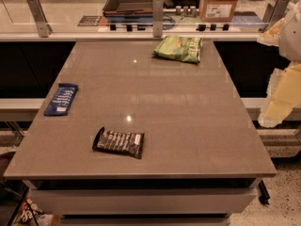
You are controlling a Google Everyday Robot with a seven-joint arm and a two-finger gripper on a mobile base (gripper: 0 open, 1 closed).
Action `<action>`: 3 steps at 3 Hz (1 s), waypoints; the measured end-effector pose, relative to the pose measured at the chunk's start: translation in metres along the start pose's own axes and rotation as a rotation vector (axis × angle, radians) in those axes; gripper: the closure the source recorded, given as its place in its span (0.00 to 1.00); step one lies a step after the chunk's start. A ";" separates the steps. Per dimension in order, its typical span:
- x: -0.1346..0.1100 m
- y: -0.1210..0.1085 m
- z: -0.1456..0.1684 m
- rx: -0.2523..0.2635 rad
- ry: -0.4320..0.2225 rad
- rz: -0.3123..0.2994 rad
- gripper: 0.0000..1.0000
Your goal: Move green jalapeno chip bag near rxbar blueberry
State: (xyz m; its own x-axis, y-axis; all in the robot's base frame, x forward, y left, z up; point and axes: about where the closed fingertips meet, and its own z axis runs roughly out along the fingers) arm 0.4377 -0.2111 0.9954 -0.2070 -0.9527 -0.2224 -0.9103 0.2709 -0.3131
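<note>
Taking the middle of the flat grey-brown stone-look table top (188, 126) as the centre of a clock, the crinkly, puffy light-green jalapeno chip bag (179, 48) lies out at about one o'clock. It sits close to the far edge, flat on the surface, with its long side running across. The slim flat blue rxbar blueberry wrapper with white lettering (61, 99) is over at nine o'clock, right along the left edge, with its white patch at the near end. The bag and the blue bar are well apart, with bare table between them. A black-wrapped bar with white lettering (119, 142) rests at roughly seven o'clock, nearer the front edge and apart from the blue one. The robot's pale, cream-coloured gripper (277, 102) hangs at three o'clock, off past the right edge of the table and well away from the bag. I cannot tell how far open it is. All three packets lie on the table, so it has hold of none of them. Beyond the far edge, at one o'clock, a brown cardboard box with a white label (219, 2) stands on the counter behind a low rail.
</note>
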 end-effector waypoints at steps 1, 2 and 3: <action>0.000 0.000 0.000 0.000 0.000 0.000 0.00; -0.004 -0.008 0.001 0.021 0.014 -0.003 0.00; -0.012 -0.040 0.011 0.068 0.019 -0.007 0.00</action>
State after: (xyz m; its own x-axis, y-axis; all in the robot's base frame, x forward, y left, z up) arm 0.4807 -0.2090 1.0002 -0.2084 -0.9568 -0.2027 -0.8854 0.2726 -0.3764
